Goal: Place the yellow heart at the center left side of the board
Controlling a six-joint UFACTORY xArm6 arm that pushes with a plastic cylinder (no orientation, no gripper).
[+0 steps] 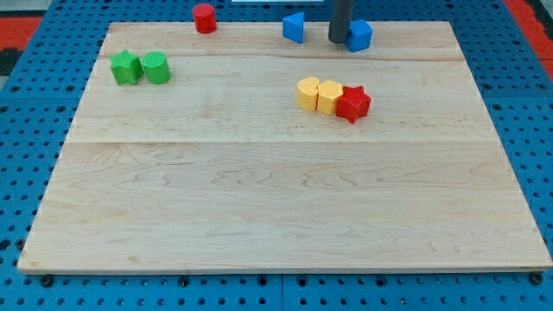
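Note:
Two yellow blocks sit side by side right of the board's middle, in its upper half. The left one (308,93) looks rounded. It seems to have a notch on top, like a heart, but I cannot be sure. A red star (353,104) touches the right yellow block on its right. My tip (338,41) rests near the board's top edge, well above the yellow blocks. It stands between a blue triangular block (294,27) on its left and a blue cube (359,35) close against its right.
A green star (126,67) and a green rounded block (156,67) sit together at the upper left. A red cylinder (204,17) stands at the top edge, left of centre. The wooden board (259,199) lies on a blue pegboard.

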